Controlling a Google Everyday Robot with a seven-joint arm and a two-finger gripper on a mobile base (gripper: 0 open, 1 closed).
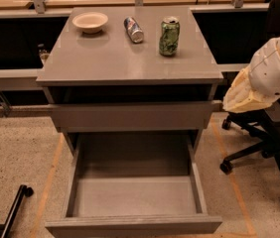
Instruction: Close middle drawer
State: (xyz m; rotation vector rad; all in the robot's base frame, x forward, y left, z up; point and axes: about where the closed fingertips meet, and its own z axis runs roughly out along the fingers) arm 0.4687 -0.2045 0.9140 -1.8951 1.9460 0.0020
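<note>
The middle drawer (135,196) is pulled far out of the grey cabinet (130,63), toward the bottom of the view. Its smooth grey floor is bare and its plain front panel (132,225) lies along the lower edge. The uppermost drawer (130,116) above it stands slightly out. My gripper (240,97), the cream-coloured end of the white arm, hangs at the cabinet's right side, level with the uppermost drawer's front and close to its right end. It is well above the open drawer and touches nothing that I can see.
On the cabinet top stand a pale bowl (90,21), a can lying on its side (133,29) and an upright green can (169,36). A black office chair (264,143) stands right of the cabinet, under my arm. A black bar (15,209) lies at the lower left.
</note>
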